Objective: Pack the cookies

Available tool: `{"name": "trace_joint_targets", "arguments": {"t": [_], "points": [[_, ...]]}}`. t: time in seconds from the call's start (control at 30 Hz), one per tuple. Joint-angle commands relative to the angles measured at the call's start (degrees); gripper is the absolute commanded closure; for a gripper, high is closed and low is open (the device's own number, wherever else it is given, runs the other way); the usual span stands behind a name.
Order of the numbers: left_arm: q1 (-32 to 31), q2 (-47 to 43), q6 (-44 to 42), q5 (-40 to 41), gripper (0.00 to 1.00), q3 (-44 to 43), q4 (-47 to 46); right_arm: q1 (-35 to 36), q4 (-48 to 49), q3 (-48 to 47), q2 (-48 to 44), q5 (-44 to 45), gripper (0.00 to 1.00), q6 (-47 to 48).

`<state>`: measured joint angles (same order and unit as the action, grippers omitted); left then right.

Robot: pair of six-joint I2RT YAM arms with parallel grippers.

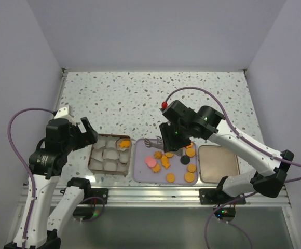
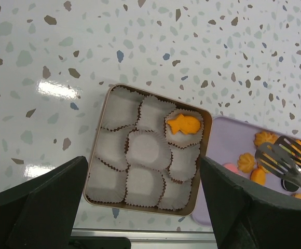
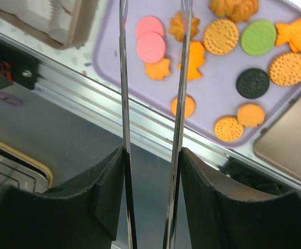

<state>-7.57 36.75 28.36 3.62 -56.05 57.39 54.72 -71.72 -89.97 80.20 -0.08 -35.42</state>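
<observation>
Top external view is showing the right gripper [image 1: 170,142] clamping a pair of slotted metal tongs [image 1: 153,141] above a lilac plastic tray [image 1: 139,174]; the tong blades are standing narrowly parted, gripping nothing; most of the small orange, pink, green and black cookies [image 3: 220,36] are lying loose on that tray; one orange fish-shaped cookie [image 2: 184,125] is sitting in one of the white pleated paper cups [image 2: 148,149], at the far right corner of a tan square box [image 2: 91,174]; the left gripper [image 2: 145,202] is hovering wide open over the box, touching nothing; a beige flat tray [image 1: 219,163] is lying just beside the lilac one.
</observation>
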Motion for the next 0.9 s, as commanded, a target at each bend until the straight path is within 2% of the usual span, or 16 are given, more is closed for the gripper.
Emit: {"name": "trace_joint_targets", "arguments": {"t": [0.0, 0.27, 0.87], "points": [[-0.2, 0.4, -1.3, -1.3, 0.05, -2.0, -2.8, -0.1, -1.8, 3.9, -3.3, 2.8, 0.52, -1.4], [-0.2, -0.5, -1.3, -2.2, 0.05, -2.0, -2.0, -0.3, -1.7, 8.6, -5.9, 7.7, 0.51, -4.0], [-0.2, -3.3, -0.8, -1.8, 0.05, -2.1, 1.4, -0.9, -0.8, 7.6, -0.9, 10.3, 0.51, -2.7]]}}
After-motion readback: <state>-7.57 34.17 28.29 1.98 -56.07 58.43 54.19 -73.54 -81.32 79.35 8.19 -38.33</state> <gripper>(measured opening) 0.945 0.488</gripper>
